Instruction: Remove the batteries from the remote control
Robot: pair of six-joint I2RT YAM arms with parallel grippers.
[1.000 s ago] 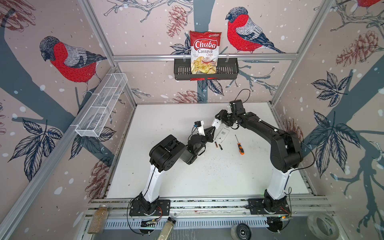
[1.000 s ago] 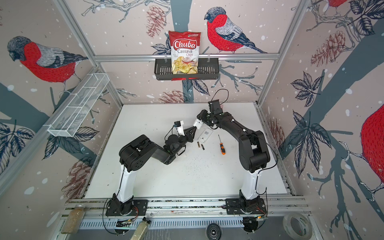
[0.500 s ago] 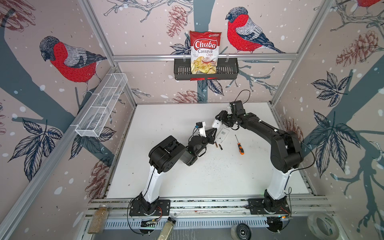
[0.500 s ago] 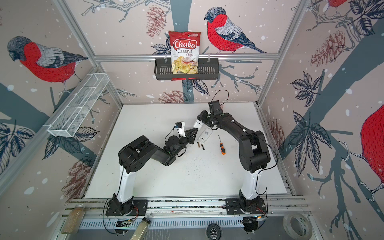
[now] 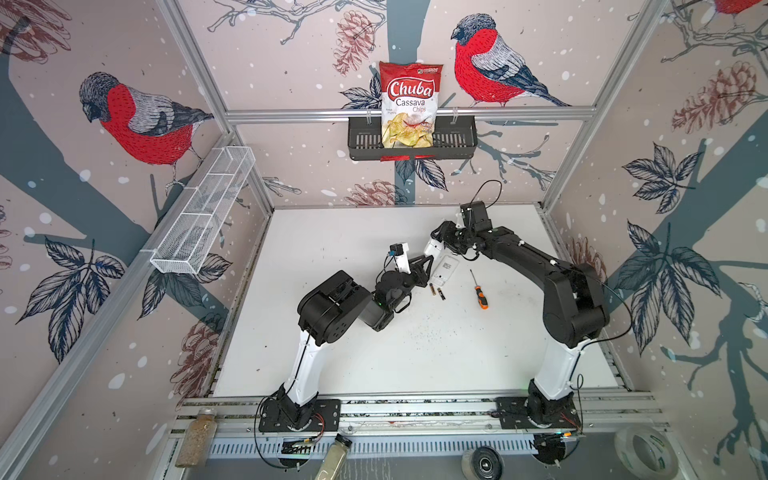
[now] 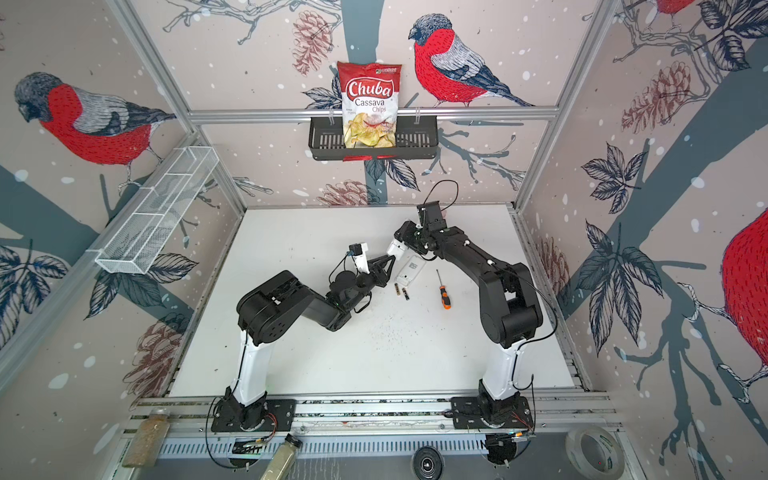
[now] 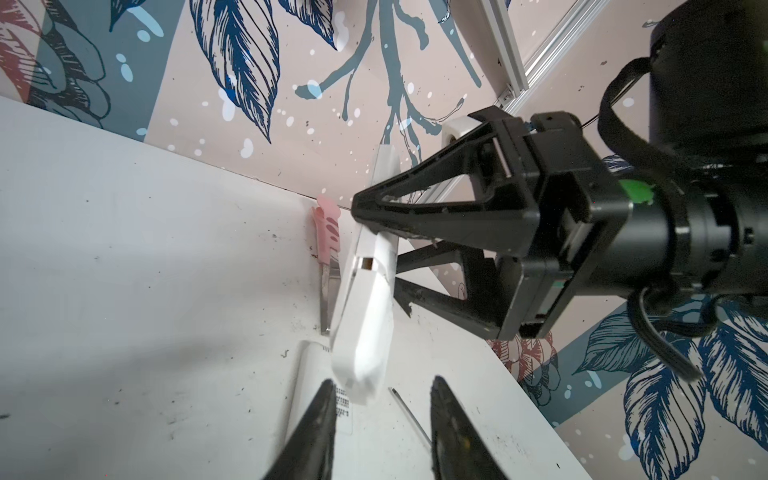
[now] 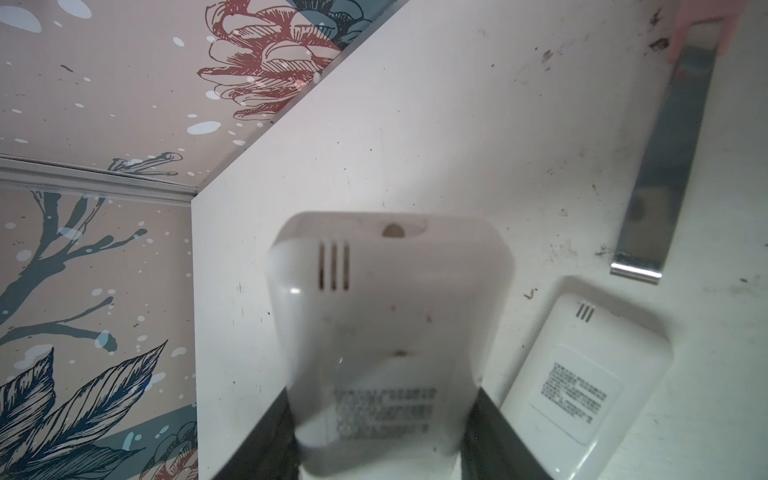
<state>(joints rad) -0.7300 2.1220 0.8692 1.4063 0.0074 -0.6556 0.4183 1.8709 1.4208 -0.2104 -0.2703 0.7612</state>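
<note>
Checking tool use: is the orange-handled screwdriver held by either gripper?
No, in a top view the orange-handled screwdriver lies flat on the white table, with nothing gripping it.

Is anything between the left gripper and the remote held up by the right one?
Nothing visible: the held remote hangs just ahead of the open left gripper; the other remote lies flat beneath it.

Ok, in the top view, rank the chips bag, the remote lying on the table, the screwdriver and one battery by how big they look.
In a top view:
chips bag, clearly largest
remote on the table and screwdriver: similar length, remote wider, so unranked
battery, smallest
</note>
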